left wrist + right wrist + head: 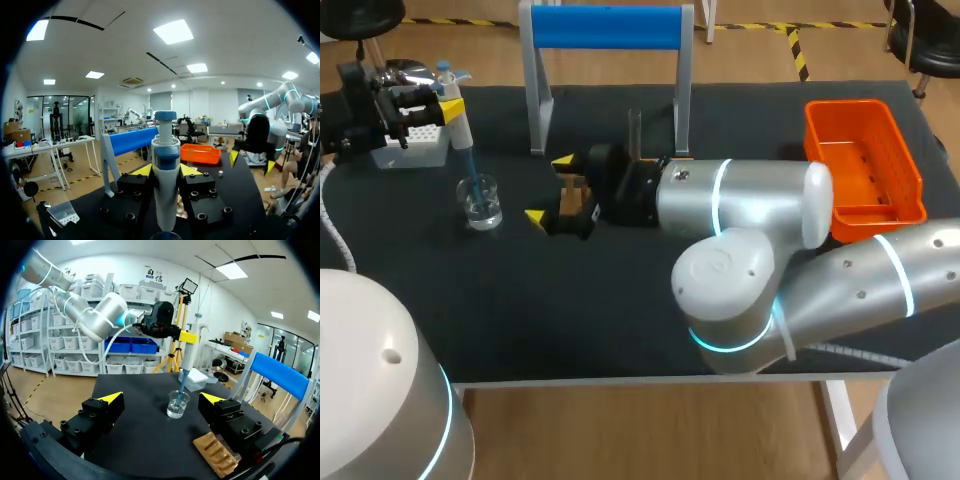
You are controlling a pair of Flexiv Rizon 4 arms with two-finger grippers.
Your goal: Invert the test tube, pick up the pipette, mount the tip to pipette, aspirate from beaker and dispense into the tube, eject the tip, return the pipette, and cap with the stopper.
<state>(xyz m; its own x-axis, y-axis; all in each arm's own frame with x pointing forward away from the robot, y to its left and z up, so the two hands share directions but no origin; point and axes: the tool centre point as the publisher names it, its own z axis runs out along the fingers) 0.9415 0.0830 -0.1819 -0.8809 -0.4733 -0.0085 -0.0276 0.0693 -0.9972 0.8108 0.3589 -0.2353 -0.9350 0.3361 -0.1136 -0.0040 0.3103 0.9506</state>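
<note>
Grips pipette point(460, 133) with left gripper point(447, 108), fingers closed on barrel. Dips blue tip point(470, 172) inside beaker point(481, 203) holding clear liquid, near tip box point(415, 148). Spreads right gripper point(549, 188) fingers wide above wooden rack point(217, 454), beside beaker.

Count, all on one table point(570, 300):
- arms: two, left arm point(365, 390) and right arm point(750, 205)
- grippers: two, left gripper point(166, 170) and right gripper point(162, 397)
- yellow tips point(112, 396): two on each gripper, four in total
- pipette point(457, 125): one, with one blue tip point(468, 165) on it
- beaker point(481, 203): one
- orange basket point(817, 130): one
- frame point(605, 27) with blue bar: one
- white box point(415, 148): one
- wooden rack point(215, 454): one
</note>
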